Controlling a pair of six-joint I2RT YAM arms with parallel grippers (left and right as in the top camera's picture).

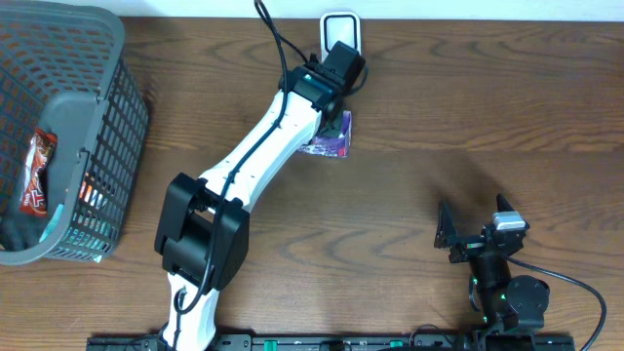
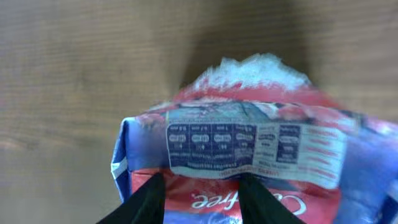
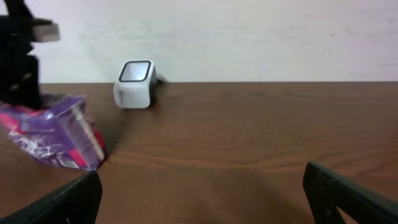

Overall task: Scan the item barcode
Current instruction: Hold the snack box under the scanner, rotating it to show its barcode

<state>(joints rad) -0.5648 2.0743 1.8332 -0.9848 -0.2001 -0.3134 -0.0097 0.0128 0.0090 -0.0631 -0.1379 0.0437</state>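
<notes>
Presenting step: left gripper (image 2: 202, 188) clamps crinkly purple-red plastic packet of liners near white box scanner (image 3: 135, 84), barcode probably needs facing it; right gripper (image 3: 202, 182) wide, empty.

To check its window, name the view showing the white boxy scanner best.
Right wrist: white boxy scanner unobstructed, dark window visible. Overhead: top only, partly under the left arm. Left wrist: absent.

Soft even light; overhead sharp; left wrist view blurred; faint shadows on table (image 1: 468, 107).
</notes>
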